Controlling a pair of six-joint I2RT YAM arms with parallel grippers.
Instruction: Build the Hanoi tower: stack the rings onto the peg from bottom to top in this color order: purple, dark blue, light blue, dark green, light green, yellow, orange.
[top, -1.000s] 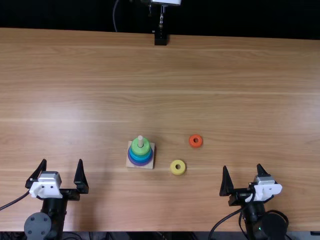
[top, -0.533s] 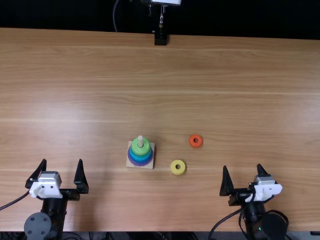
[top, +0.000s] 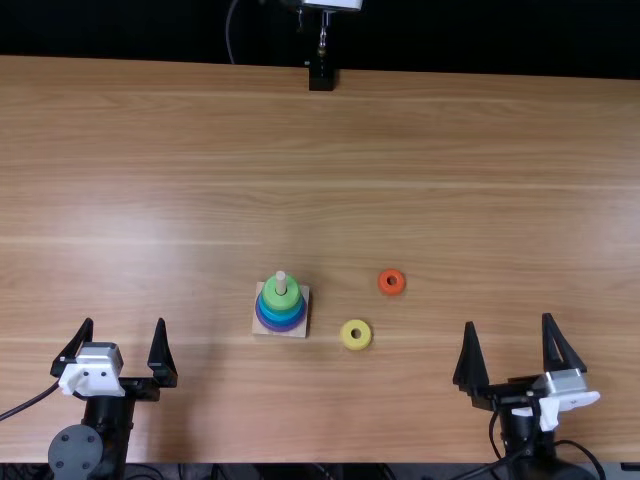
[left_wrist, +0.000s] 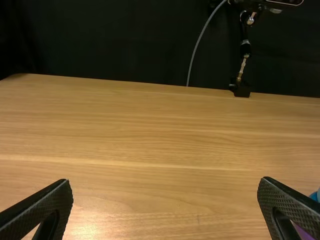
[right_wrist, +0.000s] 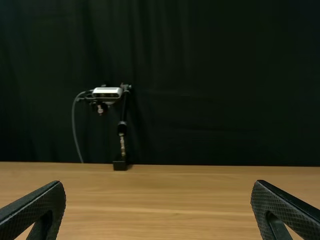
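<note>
In the top view my left gripper (top: 125, 330) stands open at the near left, to the left of the tower. My right gripper (top: 508, 325) is open at the near right, right of the loose rings. A wooden base (top: 304, 325) carries the peg (top: 281, 280), with a light green ring (top: 281, 299) uppermost, blue rings (top: 281, 316) below it and a purple ring (top: 282, 328) lowest. The yellow ring (top: 356, 335) and the orange ring (top: 391, 282) lie flat on the table. The left wrist view has its gripper (left_wrist: 165, 185) open; so does the right wrist view, its gripper (right_wrist: 158, 187).
A camera stand (top: 321, 78) is fixed at the table's far edge, with a cable beside it. Wood tabletop (top: 400, 150) stretches between the stand and the rings. Cables run beside both arms at the near edge.
The right arm has shifted a little to the right and its gripper has moved slightly forward, its fingers still spread wide. The left arm and the rings have kept still.
</note>
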